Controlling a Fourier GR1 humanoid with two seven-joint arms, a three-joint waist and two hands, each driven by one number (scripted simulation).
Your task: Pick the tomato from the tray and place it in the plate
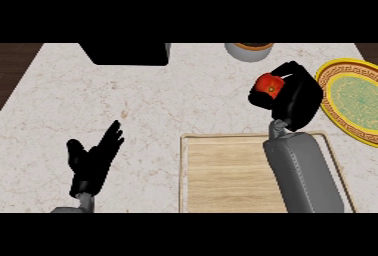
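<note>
Head view: right hand (295, 100), fingers curled round the tomato (266, 86), has the plate (336, 70) just at three o'clock.

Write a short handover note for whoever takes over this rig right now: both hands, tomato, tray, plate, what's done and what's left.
Right hand: curled round the tomato, past the tray's far edge, just left of the plate.
Left hand: open, resting at lower left.
Tray: nothing visible on it; the right forearm crosses over it.
Done: tomato picked, off the tray.
Left: probably carry it right over the plate, lower, release.
</note>
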